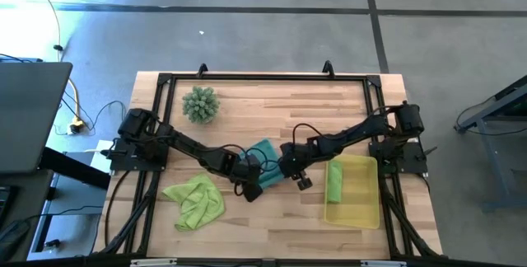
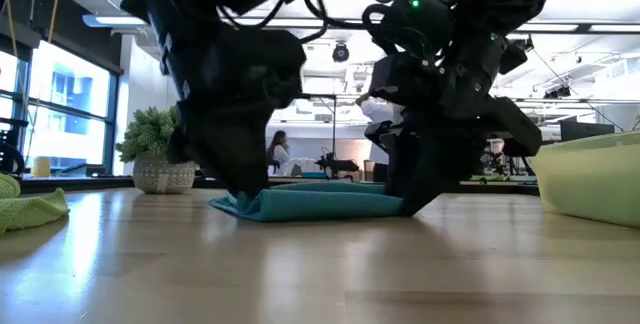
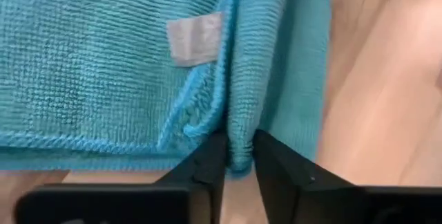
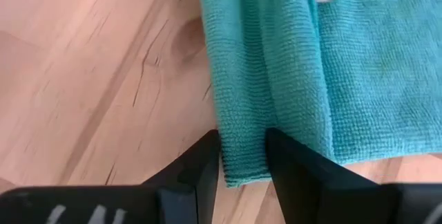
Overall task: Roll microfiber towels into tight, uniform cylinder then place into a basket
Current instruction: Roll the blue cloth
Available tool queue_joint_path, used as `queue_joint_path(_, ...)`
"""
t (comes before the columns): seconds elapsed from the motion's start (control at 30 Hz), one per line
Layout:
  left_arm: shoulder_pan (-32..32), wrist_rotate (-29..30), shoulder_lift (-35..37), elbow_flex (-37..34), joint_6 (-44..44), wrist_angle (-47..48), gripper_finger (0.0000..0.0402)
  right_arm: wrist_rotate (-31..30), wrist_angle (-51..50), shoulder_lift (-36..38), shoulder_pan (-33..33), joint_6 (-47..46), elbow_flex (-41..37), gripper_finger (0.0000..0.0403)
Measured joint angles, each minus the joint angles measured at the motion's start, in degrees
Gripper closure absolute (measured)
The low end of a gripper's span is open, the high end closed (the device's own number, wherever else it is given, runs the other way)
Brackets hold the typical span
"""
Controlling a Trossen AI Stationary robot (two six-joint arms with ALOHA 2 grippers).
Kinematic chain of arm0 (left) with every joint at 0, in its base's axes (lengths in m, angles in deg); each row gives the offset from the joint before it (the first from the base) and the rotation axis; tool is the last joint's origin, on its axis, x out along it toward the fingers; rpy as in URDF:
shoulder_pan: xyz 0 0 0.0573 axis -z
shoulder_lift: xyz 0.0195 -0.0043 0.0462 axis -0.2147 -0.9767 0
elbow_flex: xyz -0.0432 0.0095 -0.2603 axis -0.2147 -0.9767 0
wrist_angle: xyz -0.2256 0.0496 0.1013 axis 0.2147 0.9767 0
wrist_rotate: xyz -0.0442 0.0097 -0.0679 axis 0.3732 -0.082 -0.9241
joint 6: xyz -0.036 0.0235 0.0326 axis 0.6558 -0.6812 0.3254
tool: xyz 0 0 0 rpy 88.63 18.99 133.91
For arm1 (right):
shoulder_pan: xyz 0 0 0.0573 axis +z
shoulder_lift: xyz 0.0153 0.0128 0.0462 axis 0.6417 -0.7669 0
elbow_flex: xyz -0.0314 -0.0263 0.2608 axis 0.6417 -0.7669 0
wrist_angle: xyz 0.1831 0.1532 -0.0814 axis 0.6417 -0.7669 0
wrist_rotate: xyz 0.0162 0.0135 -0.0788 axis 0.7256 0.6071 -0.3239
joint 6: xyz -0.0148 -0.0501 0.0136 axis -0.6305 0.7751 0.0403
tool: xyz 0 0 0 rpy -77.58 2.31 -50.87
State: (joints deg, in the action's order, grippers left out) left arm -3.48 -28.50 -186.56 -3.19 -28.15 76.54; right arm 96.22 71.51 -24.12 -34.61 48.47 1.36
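The teal microfiber towel (image 1: 265, 158) lies flat at the table's middle, one edge turned over into a narrow roll. My left gripper (image 3: 239, 144) stands at the roll's left end (image 1: 249, 170) and my right gripper (image 4: 242, 141) at its right end (image 1: 286, 168); the left is nearly closed on that rolled edge, the right part open around it. A crumpled lime green towel (image 1: 195, 203) rests on the wood near the front left. Another lime green towel (image 1: 335, 180), rolled up, lies inside the yellow basket (image 1: 361, 205) at the right. My left gripper pinches the end of the towel's rolled edge (image 3: 239, 124) between its two fingers, several layers thick. It comes from above, slanting down, the roll running away between the fingers. The towel lies on the table. My right gripper has the other end of the same rolled edge (image 4: 243, 117) between its two part-open fingers, also slanting down from above. The roll runs on away from the fingers. The cloth rests flat on the wood, slack.
A spiky green plant ball (image 1: 200, 104) stands at the far left of the table. A black frame (image 1: 263, 76) runs around the tabletop. Bare wood lies in front of the teal towel, between the lime towel and the basket.
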Motion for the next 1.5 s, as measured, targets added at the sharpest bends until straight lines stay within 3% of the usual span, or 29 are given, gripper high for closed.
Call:
queue_joint_path(0.17, 0.2, -1.8, 0.7, 5.3, -6.3, 12.9, 0.0288, 0.8, 0.0, -0.1, -0.1, -0.8, 0.0, 0.0289)
queue_joint_path(0.33, 1.1, -1.6, 1.0, 10.1, -9.3, 22.8, 0.0269, 0.9, 0.1, -0.1, -0.1, -3.4, -0.1, 0.0289)
queue_joint_path(0.47, 3.6, -0.4, 1.3, 12.2, -13.4, 18.4, 0.0268, 0.9, 0.3, -0.1, -0.1, -7.9, -0.1, 0.0289)
queue_joint_path(0.6, 6.0, 5.8, 0.5, 12.0, -17.5, 11.2, 0.0268, 1.4, 0.8, -0.2, -0.1, -12.1, -0.2, 0.0289)
queue_joint_path(0.9, 8.9, 17.0, -0.6, 11.9, -16.9, 13.8, 0.0268, 1.4, 1.6, -0.2, -0.1, -13.8, -0.3, 0.0289)
queue_joint_path(1.03, 9.7, 16.7, -1.7, 12.0, -20.0, 8.4, 0.0268, 1.3, 2.4, -0.3, -0.2, -16.4, -0.3, 0.0289)
queue_joint_path(1.5, 10.3, 22.6, -8.8, 12.0, -21.6, 10.6, 0.0268, 1.3, 2.8, -0.3, -0.1, -21.4, -0.3, 0.0289)
